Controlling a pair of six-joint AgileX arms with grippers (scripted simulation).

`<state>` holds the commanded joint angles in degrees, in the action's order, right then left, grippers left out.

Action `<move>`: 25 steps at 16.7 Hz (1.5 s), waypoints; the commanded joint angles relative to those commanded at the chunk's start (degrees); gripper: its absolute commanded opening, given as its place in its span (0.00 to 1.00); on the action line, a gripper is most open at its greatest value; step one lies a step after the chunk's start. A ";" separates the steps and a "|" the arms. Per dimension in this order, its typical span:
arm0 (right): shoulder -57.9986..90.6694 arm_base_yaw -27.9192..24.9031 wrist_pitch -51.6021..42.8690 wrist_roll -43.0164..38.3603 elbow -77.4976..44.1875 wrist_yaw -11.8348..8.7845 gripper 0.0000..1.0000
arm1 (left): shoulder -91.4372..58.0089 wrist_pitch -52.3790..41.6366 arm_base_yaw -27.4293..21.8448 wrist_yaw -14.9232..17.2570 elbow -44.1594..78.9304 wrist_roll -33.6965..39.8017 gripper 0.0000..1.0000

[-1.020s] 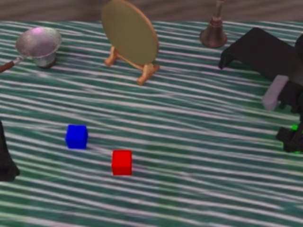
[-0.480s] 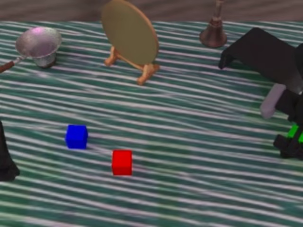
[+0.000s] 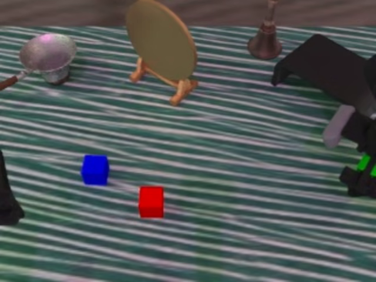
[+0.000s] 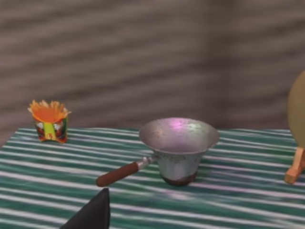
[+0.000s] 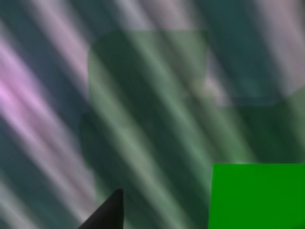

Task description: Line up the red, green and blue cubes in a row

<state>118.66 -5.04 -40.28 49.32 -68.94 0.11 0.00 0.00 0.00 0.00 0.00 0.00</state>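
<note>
Green-and-white striped cloth [image 3: 235,176] covers the table. At its right edge the right gripper [image 3: 364,173] is seen open at the green cube [image 3: 365,163]. Well apart to its left, the red cube [image 3: 151,201] and blue cube [image 3: 94,170] are found. The left gripper [image 3: 7,205] is parked at the left edge.

Small bright blue solid cube [image 3: 94,170]: flat on striped cloth, left-centre. Small bright red solid cube [image 3: 151,201]: just beside it, nearer the front. Small bright green solid cube [image 3: 364,163]: far right edge, mostly hidden.
</note>
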 joint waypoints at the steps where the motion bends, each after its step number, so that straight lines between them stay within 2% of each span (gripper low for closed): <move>1: 0.00 0.00 0.00 0.00 0.00 0.00 0.25 | 0.00 0.00 0.00 0.00 0.00 0.00 1.00; 4: 0.00 0.00 0.00 0.00 0.00 0.00 0.02 | 0.00 0.00 0.00 0.00 0.00 0.00 1.00; 5: 0.00 0.00 0.00 0.00 0.00 0.00 0.00 | 0.00 0.00 0.00 0.00 0.00 0.00 1.00; 12: 0.00 0.00 0.00 0.00 0.00 0.00 0.00 | 0.00 0.00 0.00 0.00 0.00 0.00 1.00; 13: -2.67 -0.16 -2.37 -1.28 -0.48 -0.89 0.00 | 0.00 0.00 0.00 0.00 0.00 0.00 1.00; 16: -3.47 -0.34 -4.76 -1.10 -1.83 -0.67 0.00 | 0.00 0.00 0.00 0.00 0.00 0.00 1.00; 22: -8.74 -0.57 -16.35 -1.13 -8.13 -0.90 0.00 | 0.00 0.00 0.00 0.00 0.00 0.00 1.00; 25: -9.23 -0.65 -17.05 -1.10 -8.59 -0.93 0.00 | 0.00 0.00 0.00 0.00 0.00 0.00 1.00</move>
<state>109.43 -5.69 -57.32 48.22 -77.53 -0.82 0.00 0.00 0.00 0.00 0.00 0.00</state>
